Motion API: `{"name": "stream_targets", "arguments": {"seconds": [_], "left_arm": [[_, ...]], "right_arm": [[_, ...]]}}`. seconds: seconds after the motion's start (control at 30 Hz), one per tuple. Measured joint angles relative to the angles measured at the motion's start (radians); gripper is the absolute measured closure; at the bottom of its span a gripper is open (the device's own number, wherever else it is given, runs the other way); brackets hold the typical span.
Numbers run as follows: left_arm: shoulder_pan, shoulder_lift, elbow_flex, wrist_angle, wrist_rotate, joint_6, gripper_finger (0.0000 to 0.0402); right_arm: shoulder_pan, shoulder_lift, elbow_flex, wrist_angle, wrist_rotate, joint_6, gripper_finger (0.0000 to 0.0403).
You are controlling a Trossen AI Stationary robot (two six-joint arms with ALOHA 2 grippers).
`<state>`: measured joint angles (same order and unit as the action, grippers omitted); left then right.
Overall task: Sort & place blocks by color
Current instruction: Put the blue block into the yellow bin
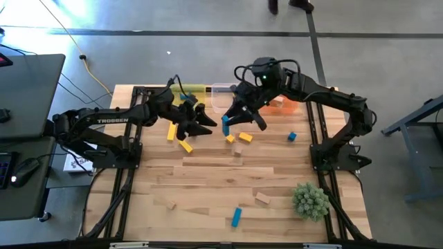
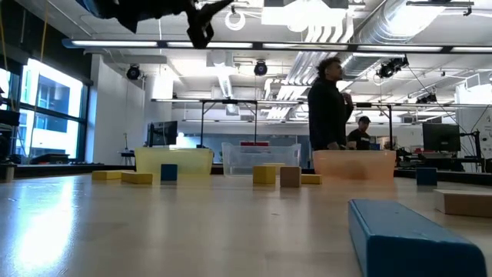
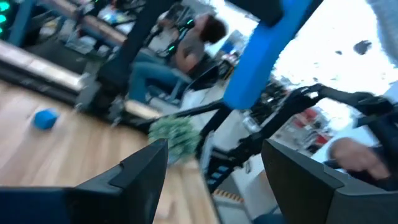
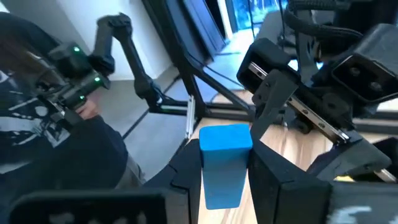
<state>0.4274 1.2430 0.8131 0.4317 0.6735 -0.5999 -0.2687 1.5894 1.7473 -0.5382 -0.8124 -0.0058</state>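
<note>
Right wrist view: my right gripper [image 4: 225, 163] is clamped on a long blue wooden bar block [image 4: 224, 163], held upright and lifted above the wooden surface [image 1: 208, 180], probably so it clears the other blocks on its way to a bin. My left gripper [image 1: 208, 128] hangs just beside it with jaws wide and empty, facing the bar, likely set for a handover. Translucent yellow bin [image 1: 194, 91], clear bin [image 1: 223, 93] and orange bin [image 1: 285, 104] sit along the far edge.
</note>
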Motion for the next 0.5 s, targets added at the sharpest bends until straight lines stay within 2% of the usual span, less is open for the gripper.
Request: {"name": "stream_targets", "arguments": {"seconds": [0.37,0.5], "left_arm": [[-0.011,0.0,0.0,0.19,0.002,-0.156,0.0151],[-0.017,0.0,0.0,0.233,0.004,-0.201,0.0151]], "right_arm": [[0.025,0.0,0.0,0.137,-0.007,0.008,0.0327],[0.047,0.0,0.0,0.173,0.026,0.035,0.0327]]}}
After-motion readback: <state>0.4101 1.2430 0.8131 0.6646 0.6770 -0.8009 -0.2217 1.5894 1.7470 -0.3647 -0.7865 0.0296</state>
